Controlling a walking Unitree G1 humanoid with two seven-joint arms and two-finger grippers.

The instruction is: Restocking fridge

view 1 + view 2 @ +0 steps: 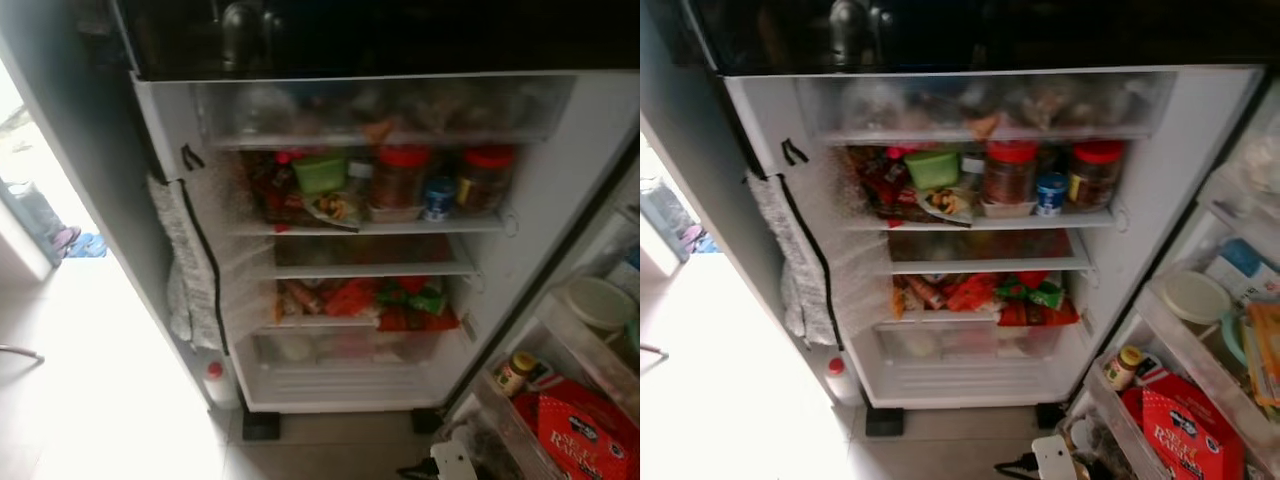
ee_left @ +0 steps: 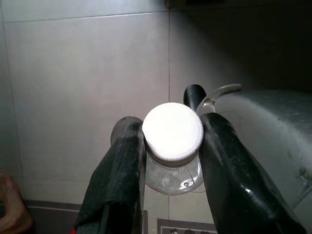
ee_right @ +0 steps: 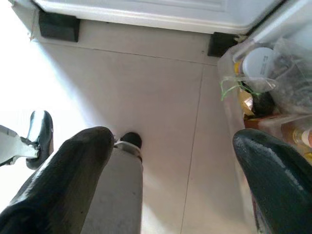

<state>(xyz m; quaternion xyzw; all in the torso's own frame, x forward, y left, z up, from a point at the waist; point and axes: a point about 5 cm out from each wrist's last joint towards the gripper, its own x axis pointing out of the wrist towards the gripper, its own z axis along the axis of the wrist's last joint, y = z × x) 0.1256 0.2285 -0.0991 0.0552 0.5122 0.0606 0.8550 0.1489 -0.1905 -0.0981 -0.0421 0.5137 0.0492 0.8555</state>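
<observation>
Bottle (image 2: 173,146) is clamped in left gripper (image 2: 170,151), fingers (image 2: 122,165) set at the neck just under the white cap. Clear plastic, judged light and smooth; neck hold under the cap ridge should resist slipping. It is held low over floor tiles (image 2: 73,73), short of the open fridge (image 1: 560,170). Right gripper (image 3: 170,161) is spread apart, holding nothing, over the floor by the fridge base
</observation>
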